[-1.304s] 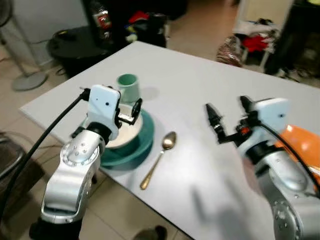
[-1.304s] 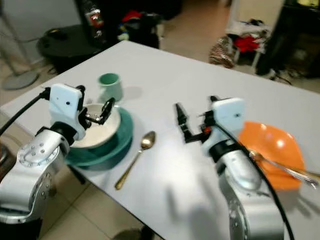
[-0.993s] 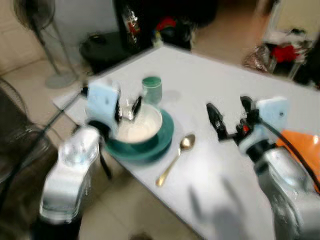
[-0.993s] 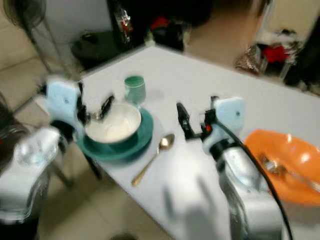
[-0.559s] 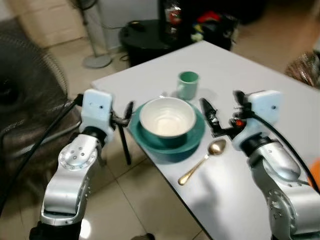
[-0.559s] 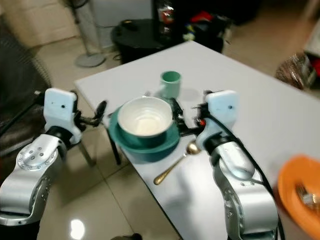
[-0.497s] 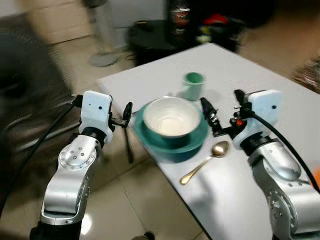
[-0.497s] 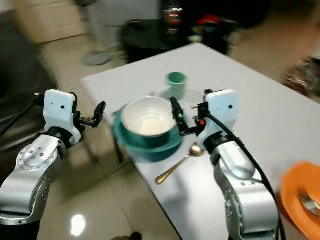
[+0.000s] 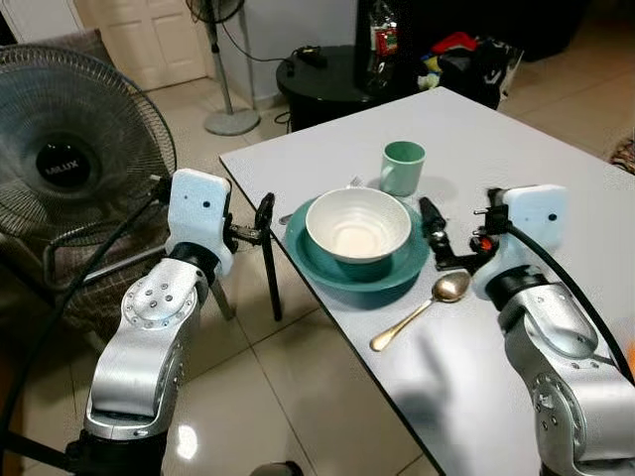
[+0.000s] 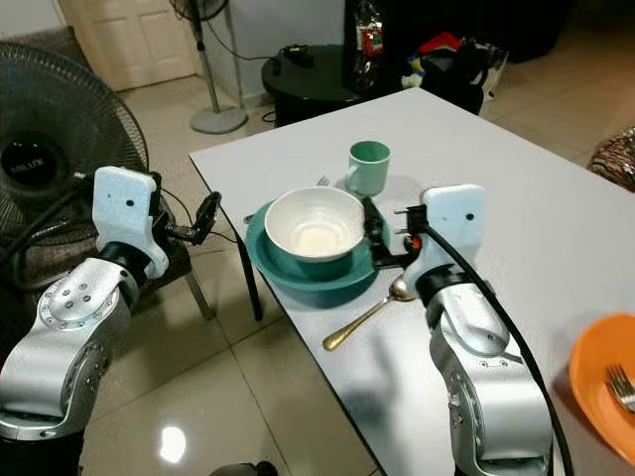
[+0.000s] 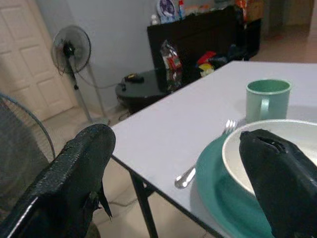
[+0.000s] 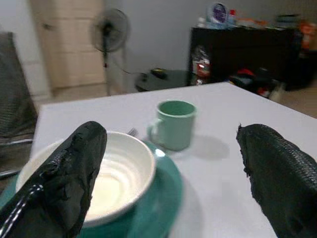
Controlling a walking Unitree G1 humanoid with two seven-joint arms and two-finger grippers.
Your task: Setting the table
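A white bowl (image 9: 357,233) sits on a teal plate (image 9: 310,260) near the table's corner. Behind them stands a green mug (image 9: 403,167), and a fork (image 11: 190,173) lies at the plate's far left. A gold-handled spoon (image 9: 425,305) lies right of the plate. My left gripper (image 9: 260,226) hangs open just off the table's left edge, level with the plate, holding nothing. On the plate's right, my right gripper (image 9: 462,220) is open and empty above the spoon's bowl. In the right wrist view its fingers (image 12: 74,163) frame the bowl and mug.
An orange bowl (image 10: 593,389) holding a fork (image 10: 621,383) sits at the table's right. A large floor fan (image 9: 74,149) stands close on the left. Farther back are a pedestal fan (image 9: 216,59) and a black round table (image 9: 322,79). The table edge (image 9: 327,327) runs diagonally before me.
The camera has swung left, bringing the place setting to the middle. My left gripper, in front of the bowl before, is now off the table's edge. Both grippers stay open.
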